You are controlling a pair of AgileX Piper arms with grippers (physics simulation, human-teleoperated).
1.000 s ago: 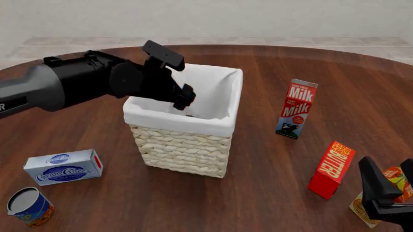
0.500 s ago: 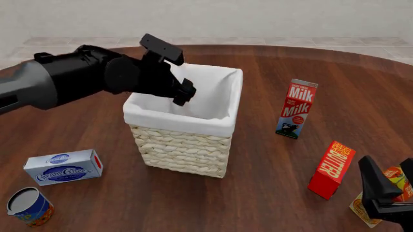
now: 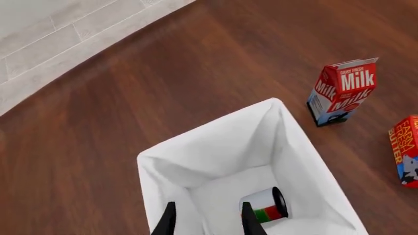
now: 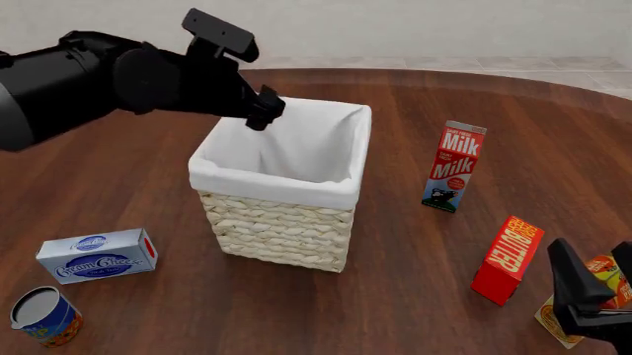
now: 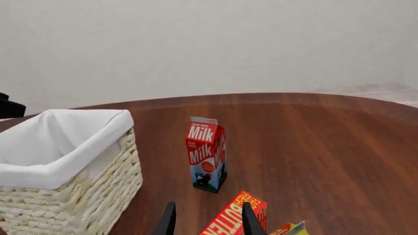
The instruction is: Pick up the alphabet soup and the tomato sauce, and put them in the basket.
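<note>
The basket (image 4: 281,225), cream wicker with a white liner, stands mid-table. In the left wrist view the tomato sauce (image 3: 265,205), a red and green can with a dark top, lies on its side on the basket (image 3: 216,147) floor. My left gripper (image 4: 265,111) hovers open and empty over the basket's far-left rim; in its wrist view the can lies by the right black fingertip. Near the table's front left corner the alphabet soup (image 4: 44,316), blue and orange with a grey top, stands upright. My right gripper (image 4: 597,281) is open and empty at the front right.
A milk carton (image 4: 454,166) stands right of the basket, with a red butter box (image 4: 508,259) nearer the front. An orange and yellow packet (image 4: 604,275) sits by the right gripper. A cream cheese box (image 4: 97,255) lies just behind the alphabet soup.
My left arm has risen up and back to the left, out of the basket, with its gripper empty. The right arm has stayed put.
</note>
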